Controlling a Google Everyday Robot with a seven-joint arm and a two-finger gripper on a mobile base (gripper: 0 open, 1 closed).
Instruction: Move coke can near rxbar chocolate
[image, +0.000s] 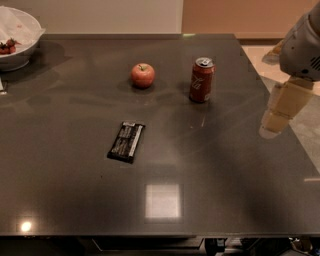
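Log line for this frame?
gripper: at dark table right edge | red coke can: upright, untouched | black-wrapped rxbar chocolate: flat, front-left of can

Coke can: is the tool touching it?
No, the coke can stands upright by itself on the table, while the tool hangs off to its right near the table's right edge, clear of it.

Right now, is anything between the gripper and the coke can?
No. In the camera view, only bare dark table lies between the gripper, hovering at the right edge, and the coke can.
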